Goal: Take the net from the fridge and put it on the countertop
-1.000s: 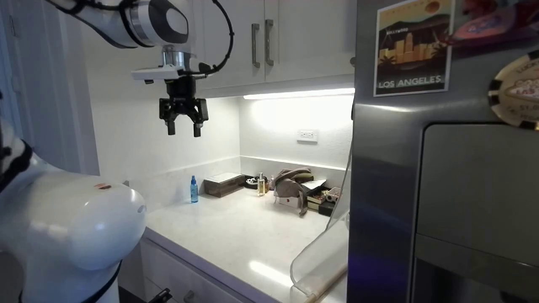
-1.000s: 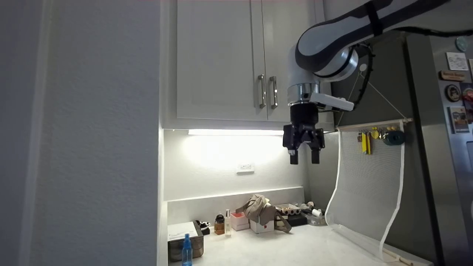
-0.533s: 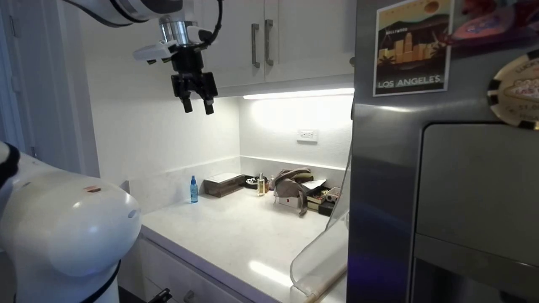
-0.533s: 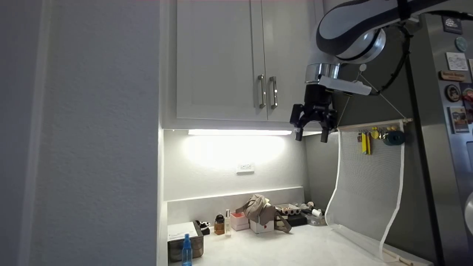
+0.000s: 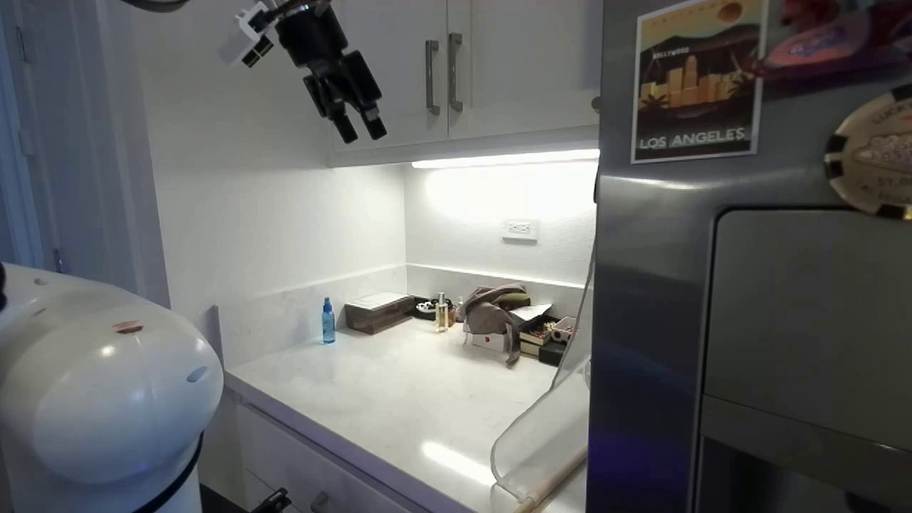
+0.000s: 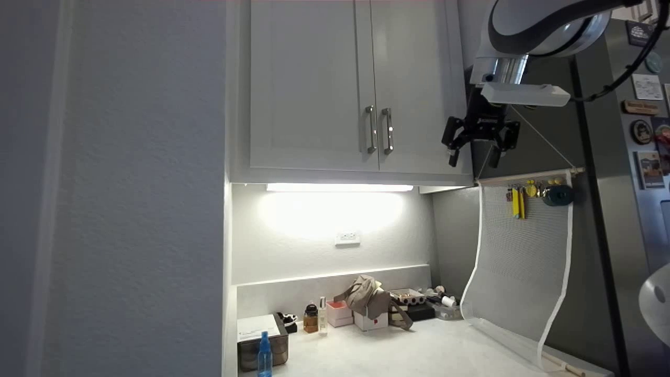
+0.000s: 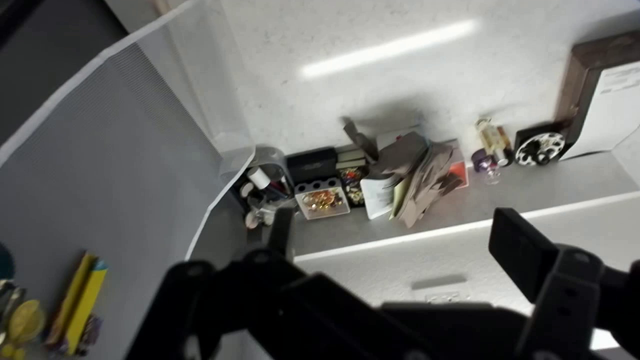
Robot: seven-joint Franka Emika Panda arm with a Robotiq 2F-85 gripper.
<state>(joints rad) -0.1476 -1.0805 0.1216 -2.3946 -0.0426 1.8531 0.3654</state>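
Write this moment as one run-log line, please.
gripper: open, empty; net: hanging on side of fridge, lower end on countertop; task: net not yet taken

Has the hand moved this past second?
Yes: in an exterior view, the hand has risen from below the cabinet handles to roughly their level, and shifted picture-right, farther from them.

Panda arm: wht, rounded, w/ dk-grey trim, silver wrist collar, blk cable; Robotiq gripper blk w/ blocky fingers.
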